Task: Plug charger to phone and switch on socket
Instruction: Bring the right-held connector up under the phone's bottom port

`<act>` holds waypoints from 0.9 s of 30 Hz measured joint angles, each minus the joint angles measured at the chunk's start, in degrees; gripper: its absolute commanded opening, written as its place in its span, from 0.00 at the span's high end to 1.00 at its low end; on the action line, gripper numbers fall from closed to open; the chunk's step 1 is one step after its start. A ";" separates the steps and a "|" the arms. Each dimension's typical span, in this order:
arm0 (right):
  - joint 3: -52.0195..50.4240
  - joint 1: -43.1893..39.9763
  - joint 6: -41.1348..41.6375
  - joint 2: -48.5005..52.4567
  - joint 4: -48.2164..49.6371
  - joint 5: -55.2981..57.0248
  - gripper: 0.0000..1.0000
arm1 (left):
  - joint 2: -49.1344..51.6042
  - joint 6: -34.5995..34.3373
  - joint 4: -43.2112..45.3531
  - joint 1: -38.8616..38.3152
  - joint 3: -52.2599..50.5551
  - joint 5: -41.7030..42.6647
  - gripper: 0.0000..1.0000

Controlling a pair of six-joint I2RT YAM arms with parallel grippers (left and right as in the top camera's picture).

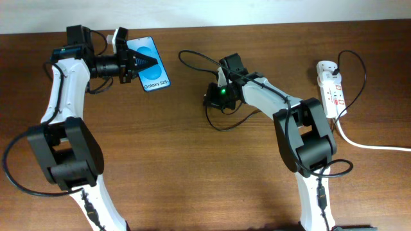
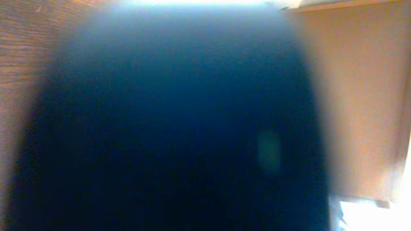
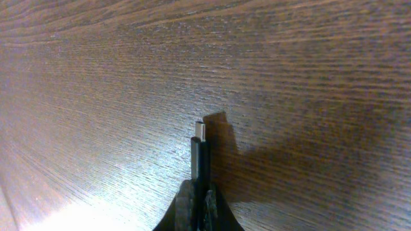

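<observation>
A robotics lab bench (or a workroom very like one)
Two jointed arms, the left arm and the right arm, rise from the near edge of a dark wood-grain table set against a plain cream wall; a white socket and its thick white cord lie by the right edge.

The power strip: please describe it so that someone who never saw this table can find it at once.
On the wooden table, look to the far right side, beyond the right arm. A white oblong power strip lies there, with small red switches along it. Unlike the black charger cable and white cord beside it, it is a flat block.
</observation>
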 measured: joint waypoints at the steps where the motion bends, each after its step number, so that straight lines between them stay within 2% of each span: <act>1: 0.00 -0.04 -0.50 0.00 0.00 -0.42 0.96 | 0.00 0.00 0.00 0.00 0.00 -0.02 1.00; 6: -0.31 -1.51 -5.95 -1.70 -3.63 -4.74 0.96 | 0.00 0.00 -0.11 -0.39 0.00 -0.02 1.00; 14: -0.70 -4.92 -17.16 -30.93 -15.23 -12.39 0.96 | 0.00 0.00 -0.13 -4.37 0.00 0.00 1.00; 19: -3.21 -5.01 -19.15 -39.54 -17.11 -12.98 0.96 | 0.00 0.00 -0.13 -6.10 0.00 -0.02 1.00; 23: -11.98 -5.01 -18.05 -44.48 -13.51 -14.67 0.96 | 0.00 0.00 -0.13 -7.87 0.00 0.00 1.00; 27: -23.65 -5.03 -10.86 -48.57 0.17 -17.42 0.96 | 0.00 0.00 0.26 -10.05 0.00 0.02 1.00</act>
